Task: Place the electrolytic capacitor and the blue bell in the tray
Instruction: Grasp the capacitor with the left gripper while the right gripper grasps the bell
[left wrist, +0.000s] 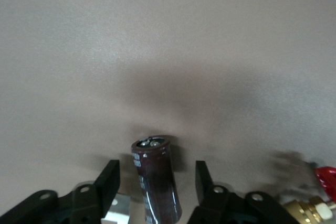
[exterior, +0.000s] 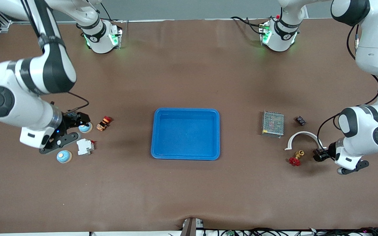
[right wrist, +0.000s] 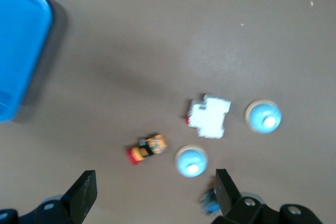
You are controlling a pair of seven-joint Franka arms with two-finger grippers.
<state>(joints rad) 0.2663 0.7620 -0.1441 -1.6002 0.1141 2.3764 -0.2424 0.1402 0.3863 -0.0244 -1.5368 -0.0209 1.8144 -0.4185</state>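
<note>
The dark brown electrolytic capacitor (left wrist: 156, 177) lies on the table between the open fingers of my left gripper (left wrist: 156, 182), which do not touch it. In the front view my left gripper (exterior: 319, 154) is low at the table, beside the red-handled brass valve (exterior: 295, 159). Two blue bells (exterior: 85, 127) (exterior: 64, 156) sit toward the right arm's end of the table. My right gripper (exterior: 72, 129) is open and empty, up over the first bell (right wrist: 191, 161). The other bell (right wrist: 263, 116) lies beside it. The bright-blue tray (exterior: 185, 110) at mid-table holds nothing.
A white breaker (exterior: 85, 146) and an orange and red toy figure lie by the bells. A grey mesh box (exterior: 272, 124), a small black part (exterior: 300, 121) and a white arc (exterior: 302, 135) lie near the left gripper.
</note>
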